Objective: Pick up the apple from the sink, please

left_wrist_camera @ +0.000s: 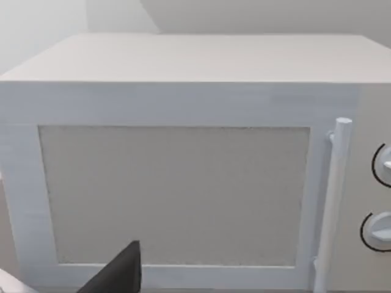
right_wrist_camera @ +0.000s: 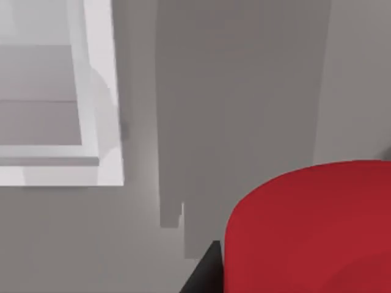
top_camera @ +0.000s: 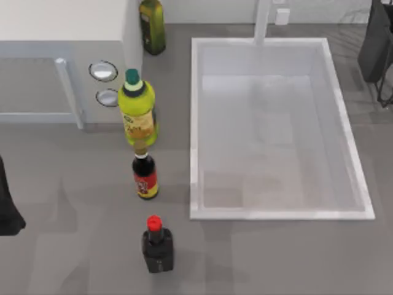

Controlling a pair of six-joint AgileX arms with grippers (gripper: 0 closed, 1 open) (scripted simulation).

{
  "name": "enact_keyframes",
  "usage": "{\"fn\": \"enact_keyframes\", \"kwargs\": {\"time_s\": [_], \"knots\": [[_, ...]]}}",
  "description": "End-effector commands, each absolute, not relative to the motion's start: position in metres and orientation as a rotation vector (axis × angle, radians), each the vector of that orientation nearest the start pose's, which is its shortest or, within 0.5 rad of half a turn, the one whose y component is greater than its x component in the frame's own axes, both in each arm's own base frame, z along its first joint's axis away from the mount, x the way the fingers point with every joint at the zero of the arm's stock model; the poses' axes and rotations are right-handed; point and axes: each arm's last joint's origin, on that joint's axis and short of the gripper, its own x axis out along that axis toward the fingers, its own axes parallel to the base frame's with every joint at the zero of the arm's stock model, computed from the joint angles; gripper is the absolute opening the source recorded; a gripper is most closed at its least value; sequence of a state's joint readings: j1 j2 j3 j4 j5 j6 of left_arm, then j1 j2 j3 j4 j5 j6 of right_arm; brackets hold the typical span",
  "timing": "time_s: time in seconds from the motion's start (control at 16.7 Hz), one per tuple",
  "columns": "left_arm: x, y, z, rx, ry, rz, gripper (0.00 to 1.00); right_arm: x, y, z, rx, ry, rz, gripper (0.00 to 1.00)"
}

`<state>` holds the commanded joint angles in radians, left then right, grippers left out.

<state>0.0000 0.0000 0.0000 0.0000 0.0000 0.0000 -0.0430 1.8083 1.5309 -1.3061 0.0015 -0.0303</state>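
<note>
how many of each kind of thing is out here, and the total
bottles: 4 – olive oil, yellow-green, red-label sauce, red-cap black
sink: 1
microwave: 1
apple: 1, close at the right gripper, out of the sink
total: 7

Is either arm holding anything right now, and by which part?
The apple sits right at the right pincer, out of the sink, apparently held; the grip spot is hidden. The left arm is parked facing the microwave.
</note>
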Motion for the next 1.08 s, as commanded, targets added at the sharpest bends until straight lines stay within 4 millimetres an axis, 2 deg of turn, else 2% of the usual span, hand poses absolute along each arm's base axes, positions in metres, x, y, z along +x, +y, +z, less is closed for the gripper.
{"fn": "enact_keyframes", "kwargs": {"time_s": [0.24, 0.42, 0.54, 0.72, 1.08], "knots": [[0.106, -0.001, 0.160, 0.000, 0.000, 0.000, 1.00, 0.342, -0.012, 0.199, 0.007, 1.556, -0.008, 0.00], [0.106, -0.001, 0.160, 0.000, 0.000, 0.000, 1.00, 0.338, -0.012, 0.167, 0.007, 1.565, -0.008, 0.00], [0.106, -0.001, 0.160, 0.000, 0.000, 0.000, 1.00, 0.336, -0.012, 0.160, 0.008, 1.571, -0.008, 0.00], [0.106, -0.001, 0.160, 0.000, 0.000, 0.000, 1.00, 0.336, -0.012, 0.160, 0.008, 1.571, -0.008, 0.00], [0.106, -0.001, 0.160, 0.000, 0.000, 0.000, 1.00, 0.336, -0.012, 0.160, 0.008, 1.571, -0.008, 0.45]]}}
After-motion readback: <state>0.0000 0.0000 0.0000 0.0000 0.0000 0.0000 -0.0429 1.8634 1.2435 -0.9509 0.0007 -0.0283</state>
